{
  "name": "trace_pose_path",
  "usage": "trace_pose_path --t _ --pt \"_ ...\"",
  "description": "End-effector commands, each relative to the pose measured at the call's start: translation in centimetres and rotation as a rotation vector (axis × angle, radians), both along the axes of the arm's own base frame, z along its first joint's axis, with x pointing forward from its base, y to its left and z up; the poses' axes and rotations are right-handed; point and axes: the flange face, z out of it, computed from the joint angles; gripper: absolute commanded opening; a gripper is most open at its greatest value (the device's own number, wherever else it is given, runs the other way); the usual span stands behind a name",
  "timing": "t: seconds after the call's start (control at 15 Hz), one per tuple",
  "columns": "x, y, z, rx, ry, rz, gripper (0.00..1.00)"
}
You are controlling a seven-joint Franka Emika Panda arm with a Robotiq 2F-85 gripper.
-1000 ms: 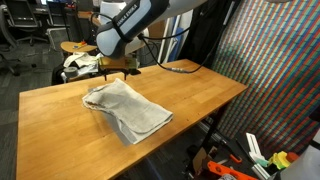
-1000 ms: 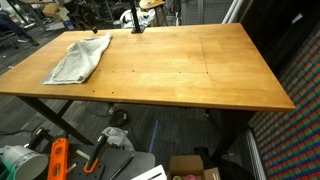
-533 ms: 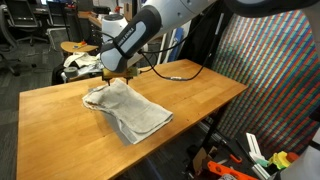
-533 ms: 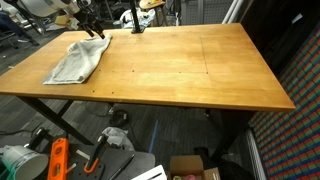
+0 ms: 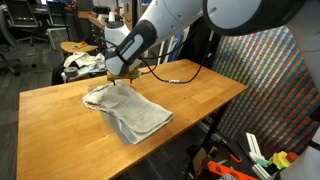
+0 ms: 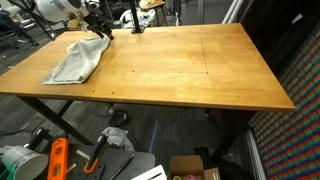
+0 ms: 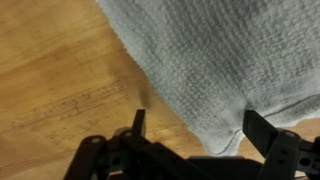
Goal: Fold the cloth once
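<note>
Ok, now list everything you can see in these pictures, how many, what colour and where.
cloth: one, off-white, rumpled on the table near one corner
table: one, light brown wood, centre of the scene
cable: one, black, hanging from the arm above the table
fabric bundle: one, white and dark, behind the table
patterned panel: one, multicoloured, beside the table
orange tool: one, orange, on a dark grey surface by the table
cardboard box: one, brown, on the floor
arm: one, white, reaching over the table
claw: one, black, open, over the cloth's edge
</note>
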Motion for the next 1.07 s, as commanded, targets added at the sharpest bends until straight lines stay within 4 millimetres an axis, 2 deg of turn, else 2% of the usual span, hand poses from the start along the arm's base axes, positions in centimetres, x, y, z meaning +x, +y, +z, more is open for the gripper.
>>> trace_pose_path --t 0.0,0.27,0.8,1.0 --pt "1.6 -0.9 -0.4 -0.044 -0.043 -0.03 1.0" --pt "2.5 -2.4 -1.1 -0.056 -0.057 -0.074 1.0" --pt "5.0 -5.2 -0.6 -0.06 -0.125 -0.196 1.0" --pt "4.4 -6.0 0.2 -0.062 -0.07 -0.188 1.0"
